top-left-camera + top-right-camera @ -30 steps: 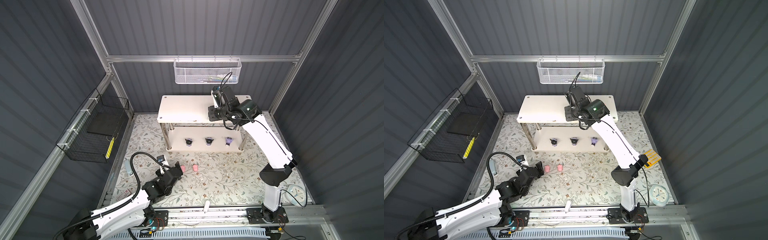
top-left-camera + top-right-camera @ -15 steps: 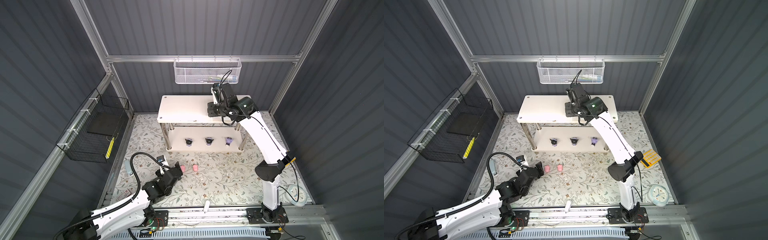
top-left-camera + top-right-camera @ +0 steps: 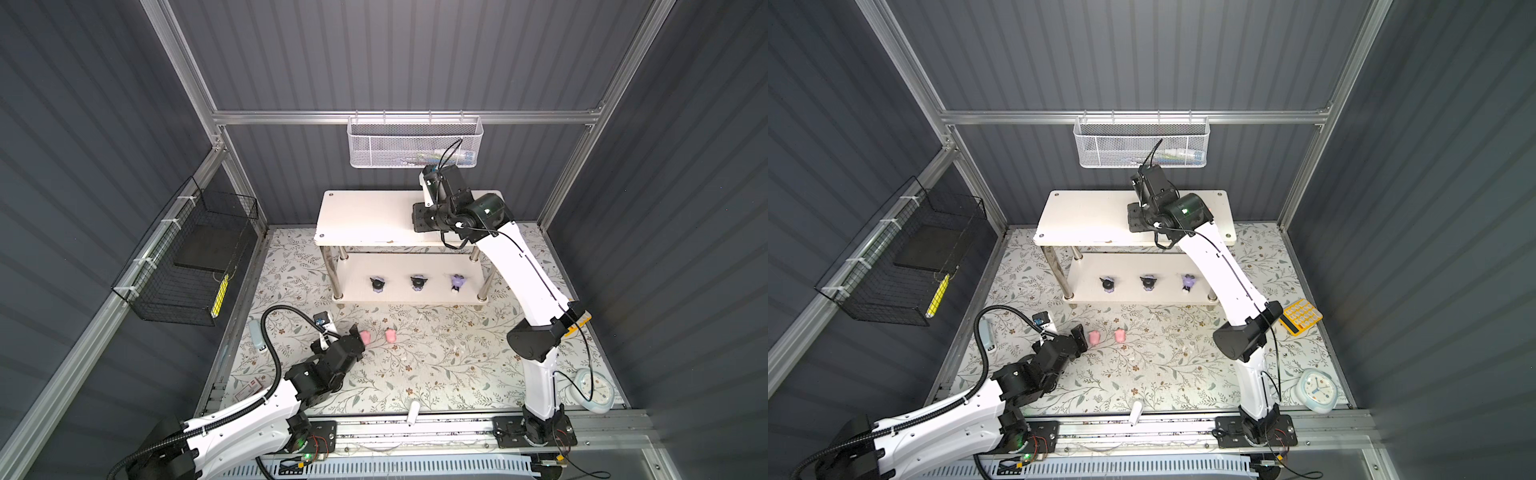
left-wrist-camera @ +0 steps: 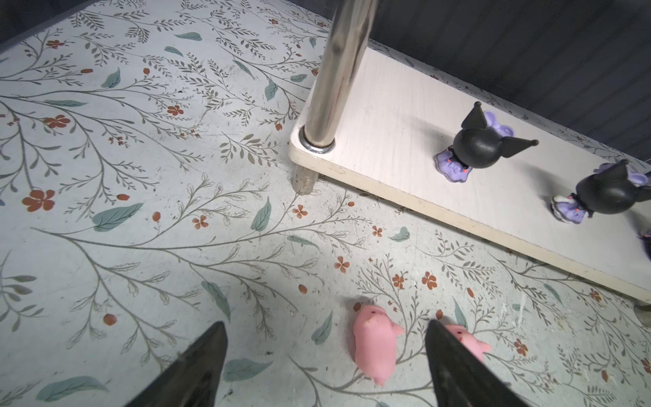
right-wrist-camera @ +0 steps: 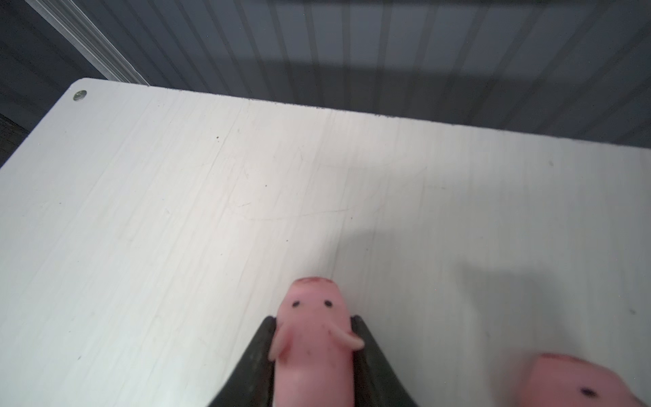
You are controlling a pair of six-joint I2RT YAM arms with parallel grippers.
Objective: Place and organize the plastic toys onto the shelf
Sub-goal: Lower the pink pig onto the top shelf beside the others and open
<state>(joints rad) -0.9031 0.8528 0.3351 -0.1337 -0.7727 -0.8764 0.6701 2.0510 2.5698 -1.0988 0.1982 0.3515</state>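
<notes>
Floor: a pale mat [image 3: 436, 365] printed with grey sprigs, teal leaves and small rust flowers, scuffed and flecked with white grit. Room: dark grey ribbed panels [image 3: 374, 54] on three sides, braced by aluminium framing [image 3: 395, 117]. A white mesh basket [image 3: 415, 143] hangs on the back rail at upper centre in both top views, and a black wire basket [image 3: 187, 266] on the wall at left. The shelf [image 3: 365, 220] stands at centre against the back wall, with white boards, shiny posts and a chipped front edge. My right claw [image 5: 313, 318] is over the top board, fingers clamped on the flanks of a pink pig [image 5: 311, 352]. A second pig [image 5: 577, 384] lies just beside it on that board. Three purple figures [image 3: 417, 282] stand in a spaced row on the lower board. My left claw [image 4: 326, 324] hangs low over the mat at lower left of centre, jaws spread wide, gripping nothing. The near pig [image 4: 373, 345] lies between the fingers, and the far pig [image 4: 465, 343] is partly behind one finger. Writing: a yellow strip [image 3: 220, 295] in the wire basket, a card [image 3: 249, 388] with a red mark, the yellow calculator [image 3: 1302, 318] and the clock [image 3: 1316, 388] at lower right are all too small to read.
</notes>
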